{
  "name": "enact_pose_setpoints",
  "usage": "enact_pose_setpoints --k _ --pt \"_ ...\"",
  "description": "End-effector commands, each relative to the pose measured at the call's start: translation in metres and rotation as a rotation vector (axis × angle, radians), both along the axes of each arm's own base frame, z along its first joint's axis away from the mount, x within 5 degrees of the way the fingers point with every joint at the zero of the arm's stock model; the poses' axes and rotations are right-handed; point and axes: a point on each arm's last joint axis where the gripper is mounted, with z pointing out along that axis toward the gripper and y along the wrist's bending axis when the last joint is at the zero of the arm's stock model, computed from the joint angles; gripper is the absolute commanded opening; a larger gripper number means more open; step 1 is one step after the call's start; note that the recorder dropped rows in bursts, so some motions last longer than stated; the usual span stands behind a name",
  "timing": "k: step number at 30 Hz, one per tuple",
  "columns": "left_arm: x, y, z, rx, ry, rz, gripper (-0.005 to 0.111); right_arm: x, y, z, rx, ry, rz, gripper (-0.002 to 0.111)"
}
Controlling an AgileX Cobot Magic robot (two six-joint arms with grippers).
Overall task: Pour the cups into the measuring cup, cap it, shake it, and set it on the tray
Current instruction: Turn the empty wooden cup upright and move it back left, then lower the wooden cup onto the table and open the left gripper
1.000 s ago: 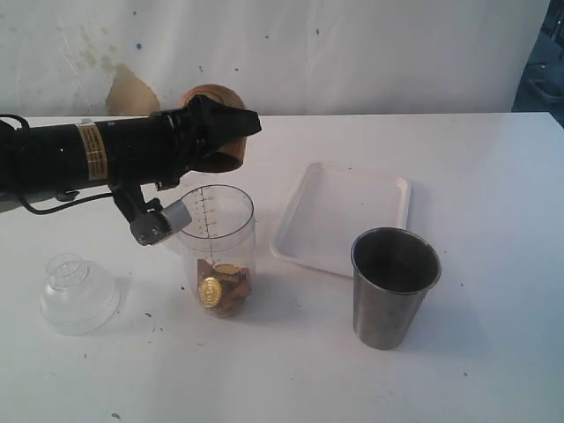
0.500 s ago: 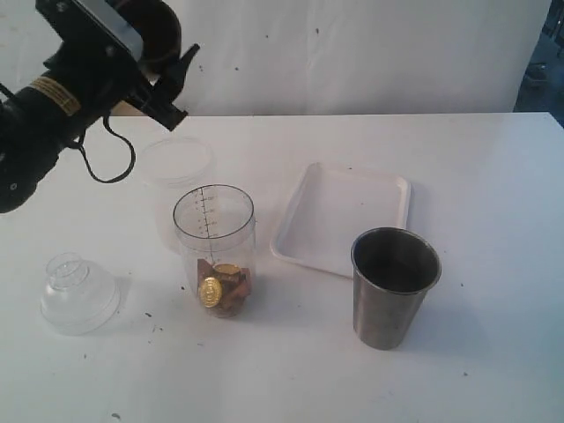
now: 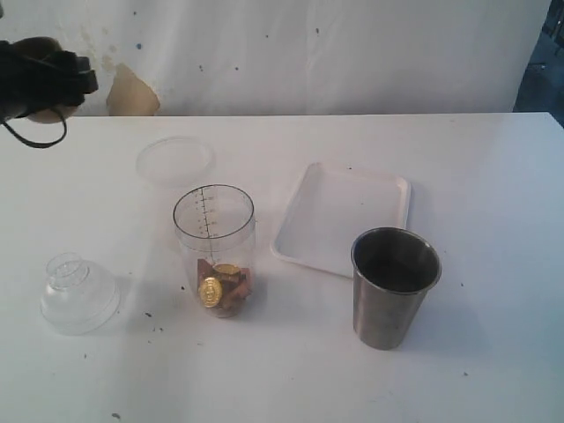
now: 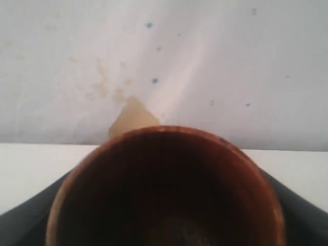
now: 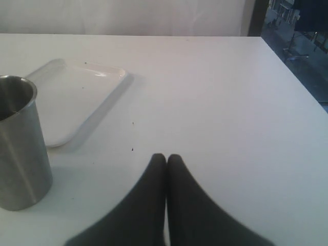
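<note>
1. The left gripper (image 3: 51, 77) is now sitting at the far upper-left edge of the exterior view. A second ago its arm was lying across the left-centre of the frame, tipping over the measuring cup; half a second ago it was already rising into the upper left.
2. Its jaws are standing wide, clasping the small rounded brown wooden cup (image 4: 164, 189). In the left wrist view the cup's dark mouth is facing the camera and filling the lower frame.
3. With the arm gone, the frosted translucent plastic cup (image 3: 174, 163) is showing in full just above the measuring cup.
4. The tall clear plastic measuring cup with a black printed scale (image 3: 214, 238) is standing upright, uncapped, left of centre, unmoved. Gold and brown pieces (image 3: 220, 291) are lying at its bottom, unchanged.
5. The clear domed lid (image 3: 77, 293) is resting at lower left, well apart from it.
6. The shallow white rectangular tray (image 3: 339, 216) is lying right of centre, with the tapered brushed-steel tumbler (image 3: 395, 286) standing just below its lower edge; neither has shifted.
7. The right gripper (image 5: 166, 159) is hovering over the white table (image 5: 230, 102), fingers pressed together, gripping nothing.
</note>
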Motion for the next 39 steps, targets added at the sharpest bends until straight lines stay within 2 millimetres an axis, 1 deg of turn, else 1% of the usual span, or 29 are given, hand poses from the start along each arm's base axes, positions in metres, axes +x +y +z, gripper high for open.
enact_pose_setpoints --k 1,4,6,10,13,17,19,22,29,31,32,35,37,39 --pt "-0.014 0.024 -0.021 -0.006 0.031 0.082 0.000 0.000 0.000 -0.001 0.000 0.001 -0.005 0.000" --pt "-0.024 0.026 -0.041 0.045 0.008 0.072 0.000 0.000 0.000 -0.001 0.000 0.001 -0.005 0.000" --pt "-0.026 0.024 -0.055 0.031 0.021 0.043 0.000 0.000 0.000 -0.001 0.000 0.001 -0.005 0.000" --pt "-0.020 0.016 -0.087 0.000 0.103 -0.021 0.000 0.000 0.000 -0.001 0.000 0.001 -0.005 0.000" --pt "-0.017 0.016 -0.110 0.008 0.166 -0.024 0.000 0.000 0.000 -0.001 0.000 0.001 -0.005 0.000" --pt "-0.014 0.016 -0.131 0.021 0.201 -0.024 0.000 0.000 0.000 -0.001 0.000 0.001 -0.005 0.000" --pt "-0.013 0.016 -0.138 0.021 0.198 -0.024 0.000 0.000 0.000 -0.001 0.000 0.001 -0.005 0.000" --pt "-0.011 0.016 -0.142 0.019 0.178 -0.024 0.000 0.000 0.000 -0.001 0.000 0.001 -0.005 0.000" --pt "-0.009 0.015 -0.143 0.008 0.126 -0.021 0.001 0.000 0.000 -0.001 0.000 0.001 -0.005 0.000" --pt "-0.009 0.015 -0.143 -0.007 0.129 -0.021 0.008 0.000 0.000 -0.001 0.000 0.001 -0.005 0.000" --pt "-0.009 0.014 -0.143 -0.010 0.132 -0.026 0.015 0.000 0.000 -0.001 0.000 0.001 -0.005 0.000" --pt "-0.009 0.014 -0.143 -0.012 0.132 -0.034 0.043 0.000 0.000 -0.001 0.000 0.001 -0.005 0.000" --pt "-0.009 0.014 -0.143 -0.012 0.128 -0.034 0.066 0.000 0.000 -0.001 0.000 0.001 -0.005 0.000" --pt "-0.009 0.014 -0.142 -0.013 0.117 -0.033 0.083 0.000 0.000 -0.001 0.000 0.001 -0.005 0.000"
